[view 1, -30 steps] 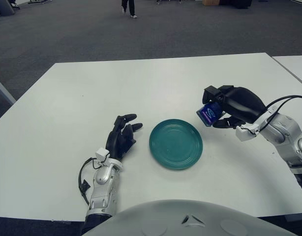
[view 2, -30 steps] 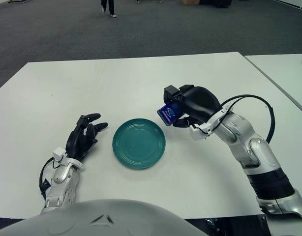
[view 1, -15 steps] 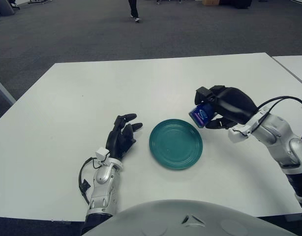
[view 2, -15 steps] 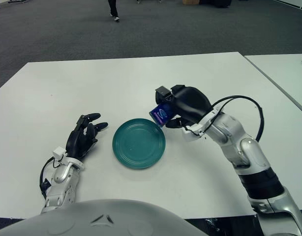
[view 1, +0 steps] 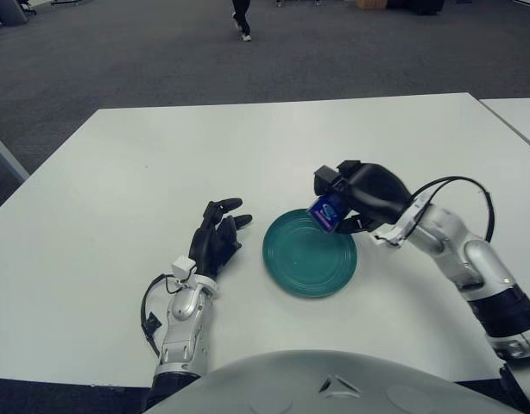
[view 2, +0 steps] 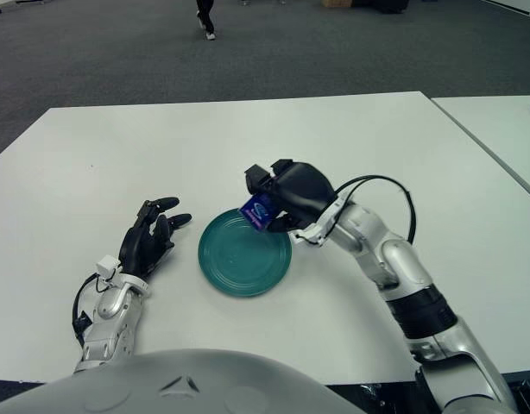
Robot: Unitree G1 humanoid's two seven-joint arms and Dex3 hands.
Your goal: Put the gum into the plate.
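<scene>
A round teal plate (view 1: 304, 263) lies on the white table in front of me. My right hand (view 1: 356, 194) is shut on a blue gum pack (view 1: 325, 213) and holds it just above the plate's far right rim. The pack also shows in the right eye view (view 2: 257, 211). My left hand (view 1: 215, 239) rests on the table left of the plate, fingers relaxed and empty.
The white table (view 1: 161, 164) stretches wide around the plate. A second white table (view 1: 515, 112) stands at the right. A person (view 1: 244, 13) walks on the grey carpet far behind.
My right hand has moved left with the gum pack, from beside the plate to over its far right rim. The left hand has not moved.
</scene>
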